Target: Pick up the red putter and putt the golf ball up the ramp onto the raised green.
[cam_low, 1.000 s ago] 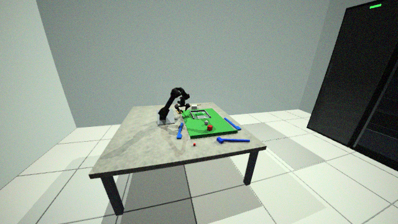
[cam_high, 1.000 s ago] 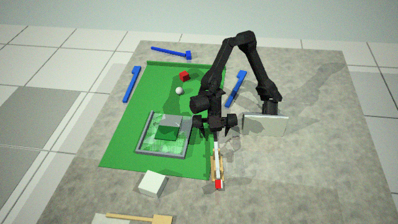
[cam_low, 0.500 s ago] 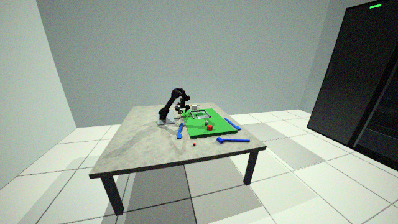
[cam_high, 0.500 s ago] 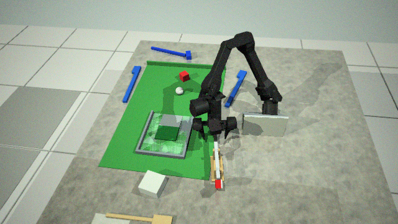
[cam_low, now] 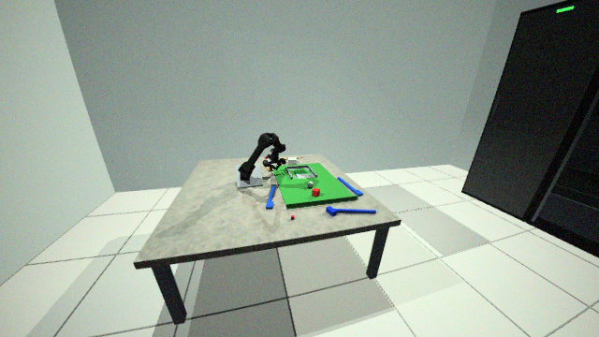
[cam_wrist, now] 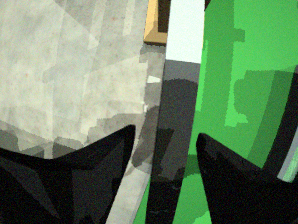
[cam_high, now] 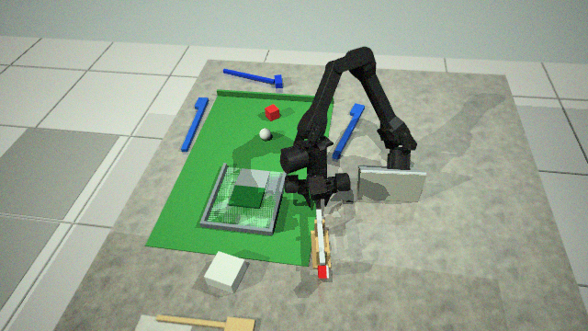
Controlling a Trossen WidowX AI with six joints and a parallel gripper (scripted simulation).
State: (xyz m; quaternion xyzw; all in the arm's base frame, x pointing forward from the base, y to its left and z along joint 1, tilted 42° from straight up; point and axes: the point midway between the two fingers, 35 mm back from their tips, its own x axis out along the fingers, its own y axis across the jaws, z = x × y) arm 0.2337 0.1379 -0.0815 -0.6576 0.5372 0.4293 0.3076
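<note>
We are at the grasp — our gripper stands half-closed astride the putter shaft, not visibly clamped; next, pinch firmly and lift.

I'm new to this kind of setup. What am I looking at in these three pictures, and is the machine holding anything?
The black jointed machine is a robot arm bolted to a table. One picture looks down from above, one shows the whole room, and one is taken from the arm's wrist. On the table lie a green mat with a framed raised green, a golf ball, a red cube, blue putters and a white block. The gripper straddles the shaft of the red putter, which rests on a wooden stand. Gaps show on both sides, so nothing is held yet.
</note>
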